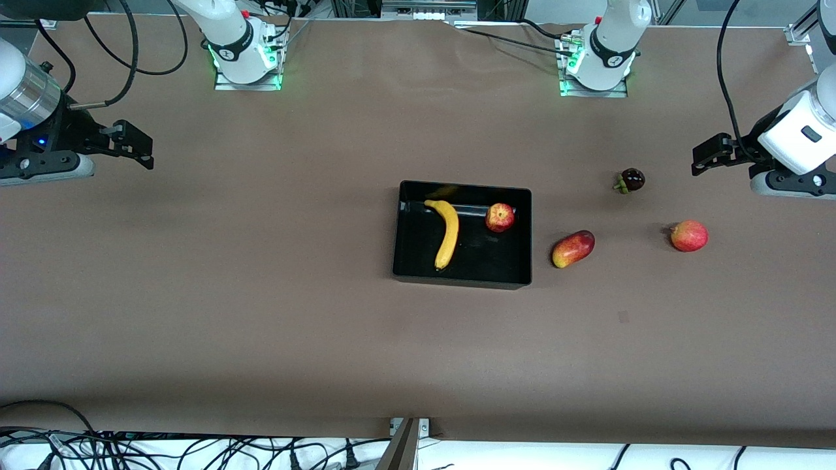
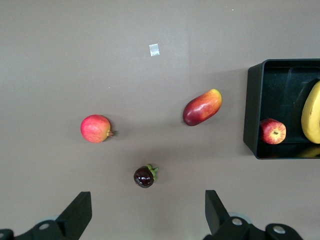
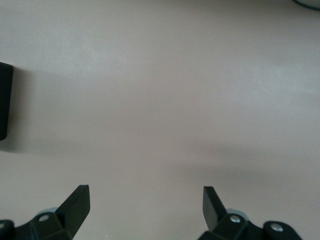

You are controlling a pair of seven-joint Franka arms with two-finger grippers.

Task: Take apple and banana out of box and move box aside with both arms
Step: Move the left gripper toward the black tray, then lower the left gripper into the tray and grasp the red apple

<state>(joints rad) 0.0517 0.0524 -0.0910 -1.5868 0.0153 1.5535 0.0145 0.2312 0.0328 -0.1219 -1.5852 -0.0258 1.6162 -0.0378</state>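
Observation:
The black box sits mid-table. The yellow banana and the small red apple lie inside it, apart from each other. In the left wrist view the box, the apple and part of the banana show. My left gripper is open and empty, up over the table at the left arm's end, near the mangosteen. My right gripper is open and empty over bare table at the right arm's end; a corner of the box shows in its wrist view.
An oblong red-yellow mango lies beside the box toward the left arm's end. A dark purple mangosteen and another round red-yellow fruit lie farther toward that end. A small pale tag lies on the mat.

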